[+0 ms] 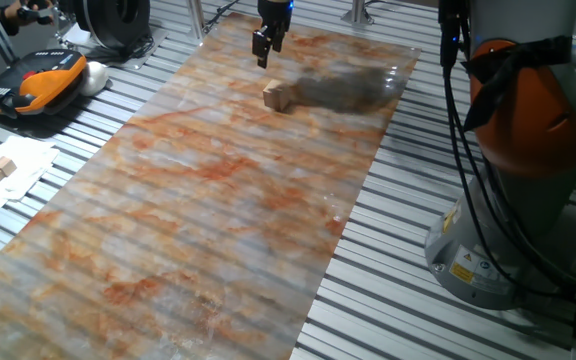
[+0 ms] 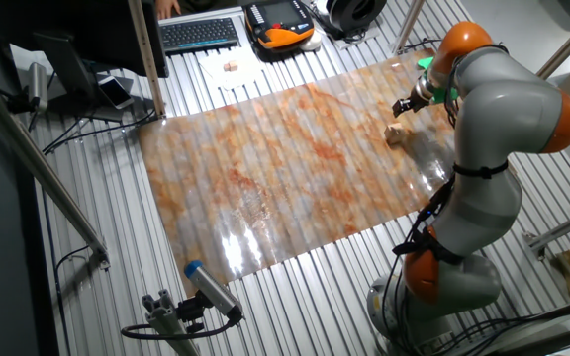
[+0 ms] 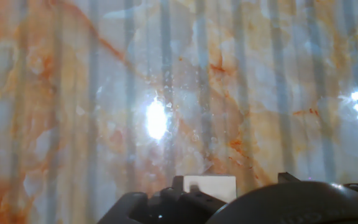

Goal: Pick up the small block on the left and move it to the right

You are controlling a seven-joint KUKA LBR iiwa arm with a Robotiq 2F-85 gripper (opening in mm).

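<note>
The small block (image 1: pixel 276 95) is a light-tan wooden cube. It lies on the marbled sheet (image 1: pixel 218 200) near its far end. It also shows in the other fixed view (image 2: pixel 395 134) and at the bottom edge of the hand view (image 3: pixel 210 185), partly hidden by the hand's body. My gripper (image 1: pixel 265 47) hangs above the sheet, a little beyond the block and apart from it. Its fingers stand wide apart with nothing between them. It also shows in the other fixed view (image 2: pixel 402 106).
A pair of smaller tan cubes (image 1: pixel 4 168) lies on white paper left of the sheet. An orange and black handheld device (image 1: pixel 30 82) lies at the far left. The robot's base (image 1: pixel 508 240) stands right of the sheet. A keyboard (image 2: pixel 199 34) lies beyond the sheet.
</note>
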